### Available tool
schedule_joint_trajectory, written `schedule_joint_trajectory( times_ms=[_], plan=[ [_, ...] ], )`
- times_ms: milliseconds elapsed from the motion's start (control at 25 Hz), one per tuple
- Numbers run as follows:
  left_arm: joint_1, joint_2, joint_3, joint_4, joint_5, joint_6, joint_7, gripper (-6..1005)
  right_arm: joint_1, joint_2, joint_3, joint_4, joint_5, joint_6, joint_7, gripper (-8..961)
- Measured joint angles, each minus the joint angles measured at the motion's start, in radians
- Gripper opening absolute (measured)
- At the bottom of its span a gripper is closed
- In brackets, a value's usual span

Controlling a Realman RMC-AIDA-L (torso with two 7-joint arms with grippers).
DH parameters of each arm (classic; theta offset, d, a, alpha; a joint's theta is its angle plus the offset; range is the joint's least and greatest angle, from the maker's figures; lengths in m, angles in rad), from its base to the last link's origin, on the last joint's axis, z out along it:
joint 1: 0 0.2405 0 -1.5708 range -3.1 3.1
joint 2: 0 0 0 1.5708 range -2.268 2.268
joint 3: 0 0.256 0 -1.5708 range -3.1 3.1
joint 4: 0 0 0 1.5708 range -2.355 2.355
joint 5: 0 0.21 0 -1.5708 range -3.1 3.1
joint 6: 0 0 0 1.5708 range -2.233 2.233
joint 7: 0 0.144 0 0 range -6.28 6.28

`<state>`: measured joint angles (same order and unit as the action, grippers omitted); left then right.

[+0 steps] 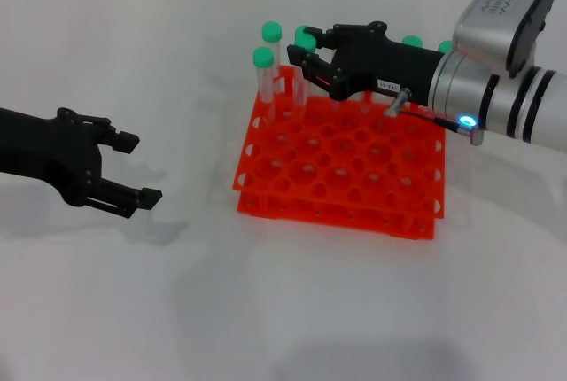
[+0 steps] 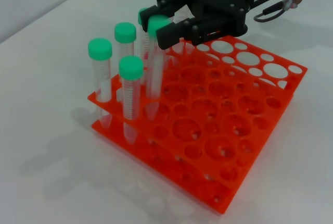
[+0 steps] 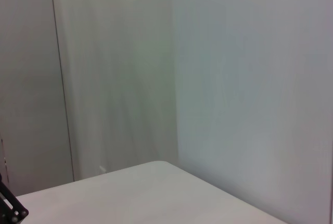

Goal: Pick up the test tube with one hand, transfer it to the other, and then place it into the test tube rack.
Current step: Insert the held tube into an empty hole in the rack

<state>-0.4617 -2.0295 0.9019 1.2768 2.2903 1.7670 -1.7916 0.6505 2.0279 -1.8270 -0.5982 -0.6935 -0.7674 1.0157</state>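
The orange-red test tube rack stands right of the middle of the table; it also shows in the left wrist view. My right gripper, black with a white label, is shut on the green cap of a test tube and holds it upright over the rack's back left part. In the left wrist view the right gripper grips the tube, whose lower end sits in a top-tier hole. My left gripper is open and empty, low over the table at the far left.
Other green-capped tubes stand in the rack's back left corner and behind the right gripper. The right wrist view shows only walls, a table corner and a bit of a black gripper. Bare table lies between the left gripper and the rack.
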Motion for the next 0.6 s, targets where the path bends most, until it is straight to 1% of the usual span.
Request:
schedule_joint_trajectory(
  times_ms=[320, 440, 600],
  plan=[
    [0.0, 0.0, 0.0, -0.001, 0.0, 0.0, 0.002, 887, 0.0, 0.0, 0.0, 0.0, 0.0, -0.002, 0.0, 384],
    [0.002, -0.001, 0.0, -0.001, 0.0, 0.0, 0.002, 887, -0.003, -0.002, -0.001, -0.004, 0.0, -0.011, 0.0, 404],
    [0.011, -0.001, -0.002, -0.001, -0.006, 0.0, 0.003, 887, -0.011, -0.008, -0.001, -0.007, -0.002, -0.073, -0.003, 429]
  ],
)
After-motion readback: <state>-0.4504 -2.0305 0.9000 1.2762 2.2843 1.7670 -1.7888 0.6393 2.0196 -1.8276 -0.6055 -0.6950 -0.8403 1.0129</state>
